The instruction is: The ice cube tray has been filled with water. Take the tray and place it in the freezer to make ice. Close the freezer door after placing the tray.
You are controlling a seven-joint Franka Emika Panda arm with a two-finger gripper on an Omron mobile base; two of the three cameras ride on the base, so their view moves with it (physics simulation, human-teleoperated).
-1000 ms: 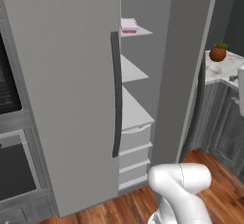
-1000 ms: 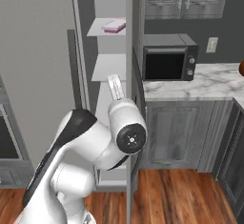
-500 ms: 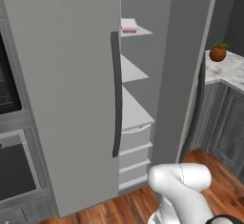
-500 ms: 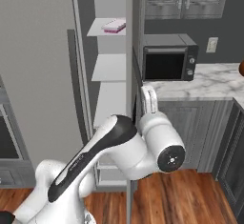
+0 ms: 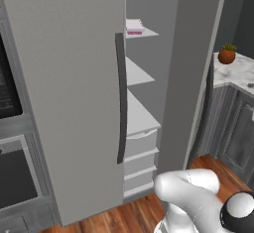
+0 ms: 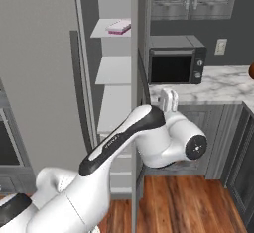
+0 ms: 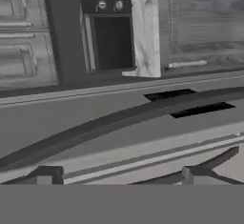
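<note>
The ice cube tray (image 5: 134, 27) (image 6: 119, 27), pale pinkish-white, lies flat on the top shelf inside the freezer (image 5: 141, 118). The freezer door (image 5: 193, 63) (image 6: 135, 78) stands wide open and appears edge-on in the right base view. My gripper (image 6: 167, 98) is on the outer, right side of that door at about counter height, fingers up. In the hand view my gripper (image 7: 121, 174) is open and holds nothing. It faces the door's outer face, whose long dark curved handle (image 7: 119, 120) crosses the picture just beyond the fingertips (image 7: 47, 173).
The fridge's other door (image 5: 64, 93), with its dark handle (image 5: 119, 98), is shut on the left. A black microwave (image 6: 176, 58) sits on the marble counter (image 6: 218, 86) just behind the arm. Grey cabinets (image 6: 245, 167) stand below it. A potted plant (image 5: 227, 54) rests on the counter.
My arm has swung right, from in front of the freezer opening around the door's edge to its outer side. The jaws stayed open and the tray has not moved.
</note>
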